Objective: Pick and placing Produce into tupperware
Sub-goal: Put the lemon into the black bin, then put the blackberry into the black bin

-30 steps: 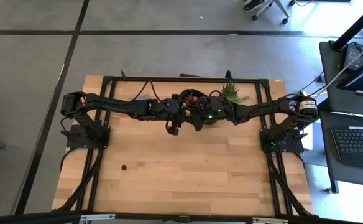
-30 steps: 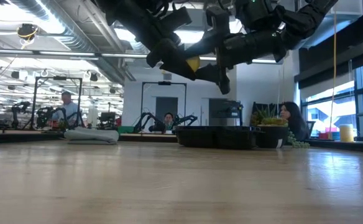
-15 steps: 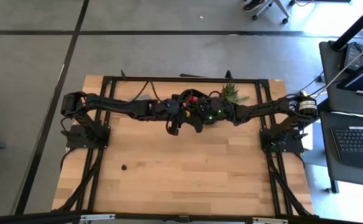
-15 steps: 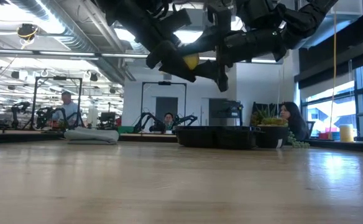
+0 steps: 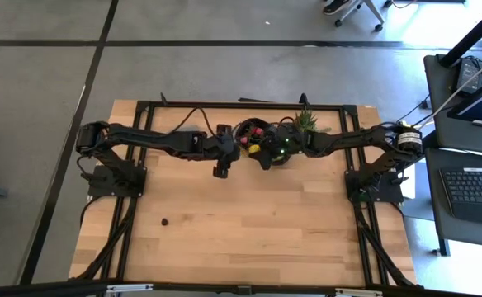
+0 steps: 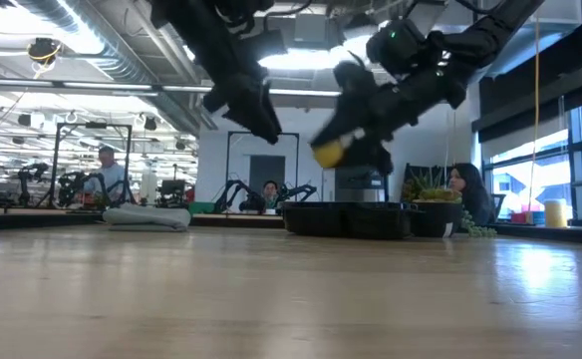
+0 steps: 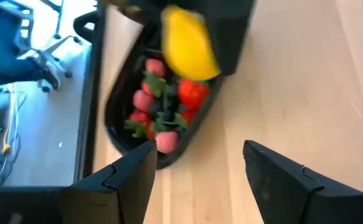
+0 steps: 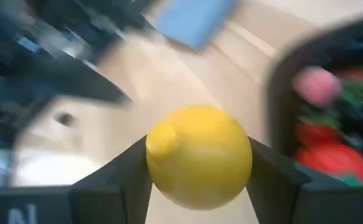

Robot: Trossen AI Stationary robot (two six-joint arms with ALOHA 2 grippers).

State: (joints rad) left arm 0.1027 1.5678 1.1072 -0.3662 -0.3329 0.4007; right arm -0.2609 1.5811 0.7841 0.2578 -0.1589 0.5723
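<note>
Gripping a yellow toy lemon [image 8: 199, 155] between its two dark fingers [image 8: 118, 180], the right gripper [image 5: 255, 151] hangs in the air at the near-left edge of the black tray [image 5: 281, 162], which sits toward twelve o'clock on the wooden table [image 5: 241, 223]. From table height the lemon [image 6: 328, 154] shows raised clear of the tray [image 6: 346, 218], just over its left end. The left wrist camera looks down on the same lemon [image 7: 189, 42] held above the tray [image 7: 116, 121], and below it one compartment holds a heap of red strawberry pieces [image 7: 192, 93] with green leaves, a pinkish piece [image 7: 166, 142] and a dark berry bit [image 7: 168, 116]. The left gripper [image 5: 219, 167] hovers just to the nine o'clock side of the tray, its fingers [image 7: 128, 171] partly open with nothing between them. A spiky green potted plant [image 5: 307, 122] stands at the tray's one o'clock side, close to the far edge of the table. One small dark berry [image 5: 165, 221] lies alone on the wood toward seven o'clock, well apart from everything else. Beyond the table a few people [image 6: 460, 191] sit in the room behind.
</note>
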